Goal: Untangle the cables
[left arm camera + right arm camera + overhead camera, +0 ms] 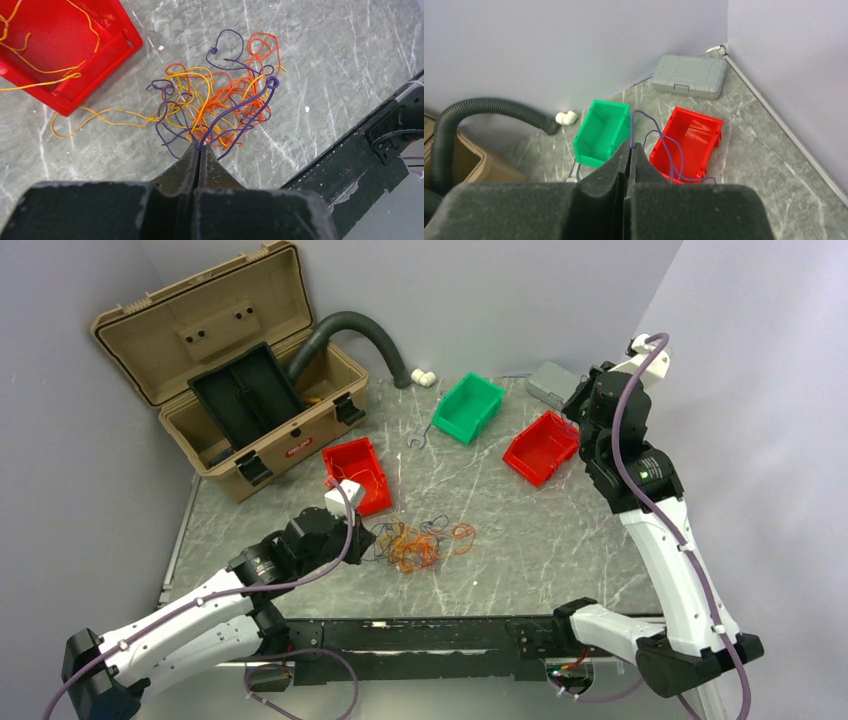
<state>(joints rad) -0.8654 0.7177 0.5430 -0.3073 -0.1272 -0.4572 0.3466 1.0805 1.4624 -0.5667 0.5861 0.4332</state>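
Observation:
The cables are a tangle of thin orange, yellow and purple wires on the marble table, in front of the left red bin. In the left wrist view the tangle lies just past my fingertips. My left gripper is shut on a purple wire that runs out of the tangle. Yellow wires lie in that red bin, and one trails out to the tangle. My right gripper is raised above the right red bin and shut on a separate purple wire that hangs in loops.
An open tan toolbox with a dark corrugated hose stands at the back left. A green bin, a grey case, a white pipe elbow and a small wrench lie at the back.

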